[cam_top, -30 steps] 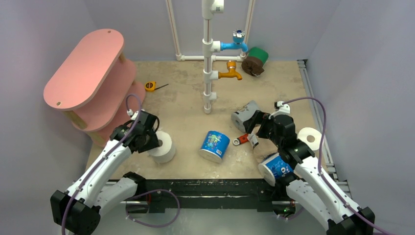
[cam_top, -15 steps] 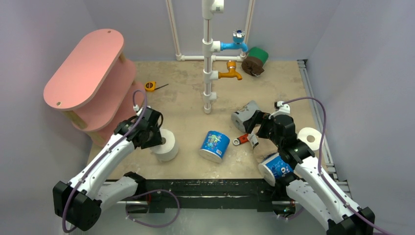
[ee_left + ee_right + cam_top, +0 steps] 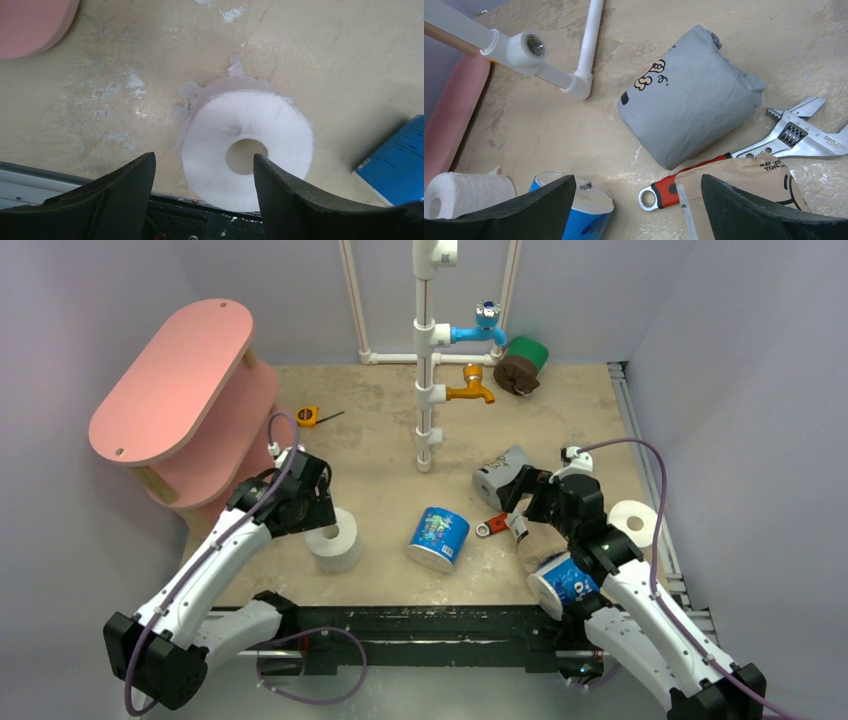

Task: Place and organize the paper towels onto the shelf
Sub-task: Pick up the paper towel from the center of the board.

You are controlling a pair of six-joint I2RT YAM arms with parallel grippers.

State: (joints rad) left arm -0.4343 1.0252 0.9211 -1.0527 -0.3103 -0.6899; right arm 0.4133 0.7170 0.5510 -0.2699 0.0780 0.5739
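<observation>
You are working the pick-up step. Your left gripper [image 3: 200,172] is hovering open and empty over the bare white roll [image 3: 235,120]. The roll is standing on end on the surface [image 3: 380,440], near the foot of the pink shelf [image 3: 170,380]. Next, I judge, you are needing to centre the jaws, lower, and close on its sides. Your right gripper [image 3: 636,192] is hanging open and empty above the grey roll [image 3: 684,95].
</observation>
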